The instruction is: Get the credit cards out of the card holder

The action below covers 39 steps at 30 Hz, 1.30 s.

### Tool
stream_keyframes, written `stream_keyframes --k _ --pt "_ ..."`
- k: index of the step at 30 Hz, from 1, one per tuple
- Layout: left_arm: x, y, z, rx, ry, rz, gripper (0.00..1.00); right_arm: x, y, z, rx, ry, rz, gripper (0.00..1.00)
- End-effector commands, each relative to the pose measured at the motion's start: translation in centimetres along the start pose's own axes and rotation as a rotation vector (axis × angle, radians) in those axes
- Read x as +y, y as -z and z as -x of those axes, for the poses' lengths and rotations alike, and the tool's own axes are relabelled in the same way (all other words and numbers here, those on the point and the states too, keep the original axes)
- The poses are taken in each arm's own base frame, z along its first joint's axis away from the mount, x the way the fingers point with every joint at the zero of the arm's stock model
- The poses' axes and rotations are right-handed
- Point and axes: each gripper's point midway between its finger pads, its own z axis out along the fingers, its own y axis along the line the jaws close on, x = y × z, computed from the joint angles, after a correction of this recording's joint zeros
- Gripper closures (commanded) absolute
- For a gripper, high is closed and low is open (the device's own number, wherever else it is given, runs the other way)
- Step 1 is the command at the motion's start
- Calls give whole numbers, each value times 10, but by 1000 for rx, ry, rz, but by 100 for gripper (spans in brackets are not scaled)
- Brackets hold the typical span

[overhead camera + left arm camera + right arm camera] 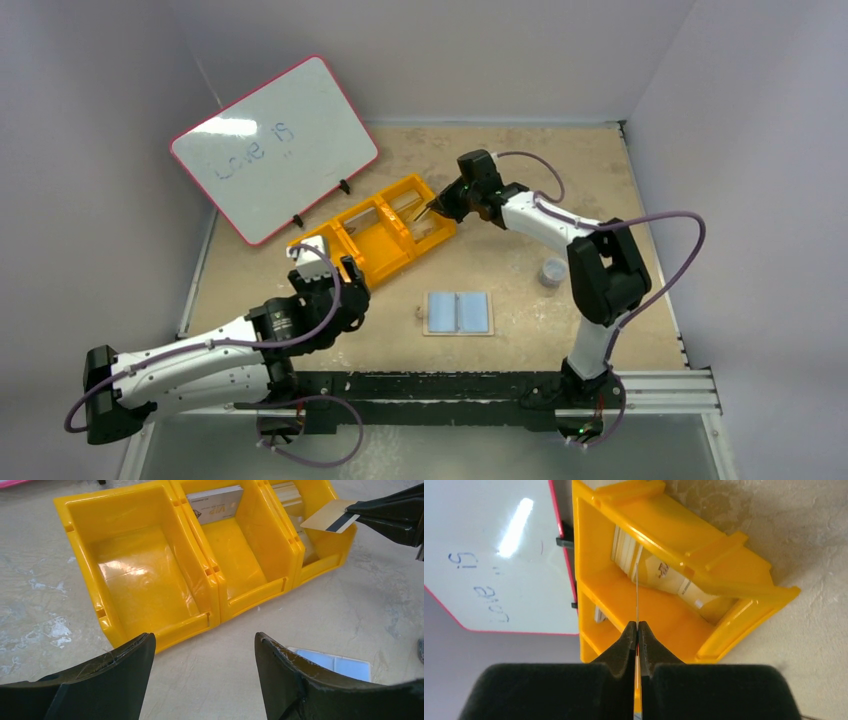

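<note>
The card holder (459,313) lies open on the table with both light-blue panels up; no card shows in it. A corner of it shows in the left wrist view (335,663). My right gripper (431,209) is shut on a tan credit card (327,518) with a black stripe and holds it above the right compartment of the yellow bin (380,232). The right wrist view shows that card edge-on (637,592) between the shut fingers (637,626). More cards stand in the bin: a silver one (216,504) in the middle compartment, others (288,492) in the right. My left gripper (349,273) is open and empty, near the bin's front.
A pink-rimmed whiteboard (275,150) leans behind the bin at the back left. A small grey cylinder (552,272) stands right of the card holder. The bin's left compartment (134,575) holds nothing. Grey walls close in the table on three sides.
</note>
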Motion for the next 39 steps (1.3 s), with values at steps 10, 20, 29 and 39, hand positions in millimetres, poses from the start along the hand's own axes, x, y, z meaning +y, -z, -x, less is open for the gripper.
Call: stream_keyframes --k 10,20,29,39 --pt "-3 8 25 -40 65 1 27 -1 -13 7 -31 -77 -123 100" --pt "-8 10 31 -37 44 4 27 -25 -47 -14 79 -37 -306 100" --pt "-5 10 31 -43 50 6 27 -26 -31 1 -17 1 -377 100" --pt "-6 8 25 -31 51 3 27 -30 -20 1 -38 4 -444 99"
